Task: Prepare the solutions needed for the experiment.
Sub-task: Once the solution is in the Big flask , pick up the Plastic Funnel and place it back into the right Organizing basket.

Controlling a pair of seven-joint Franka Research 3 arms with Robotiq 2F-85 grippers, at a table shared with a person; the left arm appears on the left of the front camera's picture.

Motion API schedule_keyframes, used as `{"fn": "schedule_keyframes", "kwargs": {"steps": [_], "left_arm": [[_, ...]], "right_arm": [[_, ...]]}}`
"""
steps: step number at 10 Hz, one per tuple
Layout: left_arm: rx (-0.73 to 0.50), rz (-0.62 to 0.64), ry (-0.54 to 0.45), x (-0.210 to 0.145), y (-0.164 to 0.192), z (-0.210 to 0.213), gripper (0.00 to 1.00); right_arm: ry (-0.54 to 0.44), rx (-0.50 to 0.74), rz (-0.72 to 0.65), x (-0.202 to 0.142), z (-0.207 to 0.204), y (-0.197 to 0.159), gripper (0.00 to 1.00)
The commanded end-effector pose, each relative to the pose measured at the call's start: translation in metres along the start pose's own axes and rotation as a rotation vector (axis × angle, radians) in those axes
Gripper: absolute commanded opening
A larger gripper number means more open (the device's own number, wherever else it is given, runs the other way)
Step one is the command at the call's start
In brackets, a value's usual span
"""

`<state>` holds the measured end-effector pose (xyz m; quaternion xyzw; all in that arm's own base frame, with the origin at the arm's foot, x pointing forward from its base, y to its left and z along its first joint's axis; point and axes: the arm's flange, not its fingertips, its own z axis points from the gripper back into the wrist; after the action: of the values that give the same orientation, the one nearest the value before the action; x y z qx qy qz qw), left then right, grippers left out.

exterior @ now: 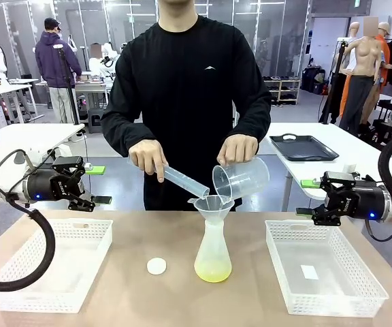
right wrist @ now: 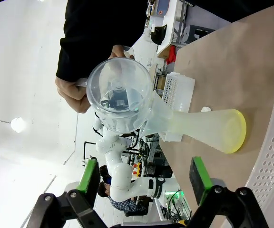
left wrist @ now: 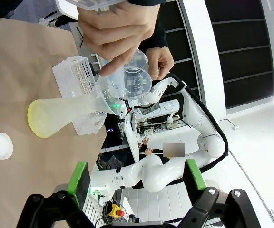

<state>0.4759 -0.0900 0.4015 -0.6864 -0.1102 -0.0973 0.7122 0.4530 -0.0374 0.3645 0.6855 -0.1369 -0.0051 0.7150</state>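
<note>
We see the solutions (exterior: 213,274) as a shallow, pale yellow-green layer at the bottom of a frosted flask (exterior: 213,242), which stands upright near the middle of the brown table (exterior: 250,300). A clear funnel (exterior: 211,203) sits in the flask's neck. Across the table a person in a black top holds a clear cup (exterior: 242,178) in one hand (exterior: 238,148), tilted with its lip over the funnel, and a clear tube (exterior: 182,180) in the other hand (exterior: 148,155), slanted down with its open end at the funnel's rim. A small white round cap (exterior: 156,266) lies on the table just beside the flask. A white mesh basket (exterior: 19,300) sits well off to one side of the flask and a second basket (exterior: 359,300) to the other. The left pincer (exterior: 104,184) hangs above the far edge of the first basket, its jaws spread wide with nothing between them. The right pincer (exterior: 306,197) hangs above the far edge of the second, equally wide apart and holding nothing.
</note>
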Motion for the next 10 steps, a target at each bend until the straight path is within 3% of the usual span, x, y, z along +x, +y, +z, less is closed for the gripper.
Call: {"fn": "schedule_keyframes", "kwargs": {"steps": [1,10], "left_arm": [[0.000,0.001,0.000,0.0006,-0.0006,-0.0004,1.00],[0.000,0.001,0.000,0.0006,-0.0006,-0.0004,1.00]], "right_arm": [[-0.004,-0.007,-0.001,-0.0018,-0.0009,0.0010,0.96],[-0.004,-0.007,-0.001,-0.0018,-0.0009,0.0010,0.96]]}}
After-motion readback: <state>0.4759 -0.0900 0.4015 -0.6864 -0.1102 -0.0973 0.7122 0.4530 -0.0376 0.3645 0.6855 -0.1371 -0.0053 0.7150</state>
